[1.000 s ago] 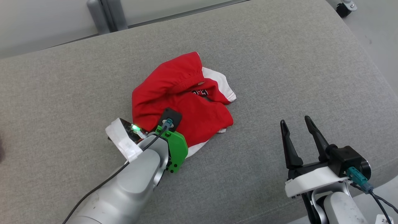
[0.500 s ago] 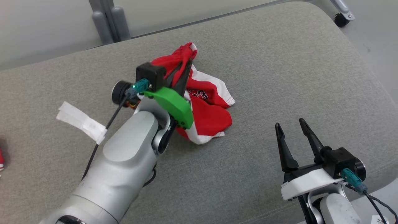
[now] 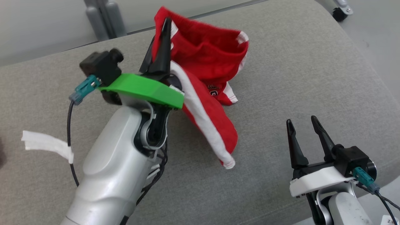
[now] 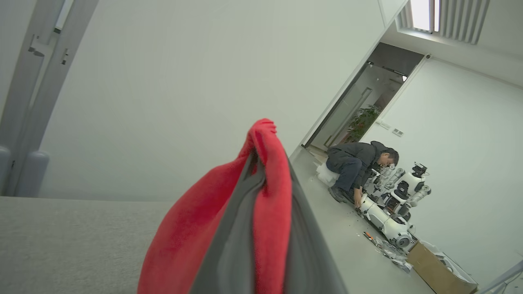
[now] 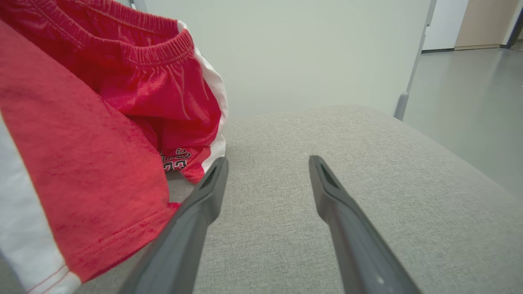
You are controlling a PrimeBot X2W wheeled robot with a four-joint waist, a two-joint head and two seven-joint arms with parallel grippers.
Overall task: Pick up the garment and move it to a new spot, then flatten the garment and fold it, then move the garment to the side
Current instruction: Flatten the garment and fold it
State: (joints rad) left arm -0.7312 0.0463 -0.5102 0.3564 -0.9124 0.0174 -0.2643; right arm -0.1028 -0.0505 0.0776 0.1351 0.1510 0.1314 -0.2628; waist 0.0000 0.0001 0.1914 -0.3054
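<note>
Your left tool [image 3: 165, 28] was down on the crumpled garment [image 3: 206, 53] a second ago. It has since pressed together on a red fold and risen, so the shorts now hang from it above the middle of the grey cushion [image 3: 312, 62], toward its far edge. I'd judge the pickup done and the carry to a new spot next. Your right tool [image 3: 301, 120] has stayed spread and empty by the cushion's near right corner.

The cloth wraps over the left tool's fingers [image 4: 245, 212], so you cannot see how much fabric is pinched. The printed leg looks to be resting on the cushion, but the folds hide the contact. The white-striped hem hangs toward the near edge, and whether it is clear of the cushion is unclear. The right wrist view cuts the garment off at its left edge.
</note>
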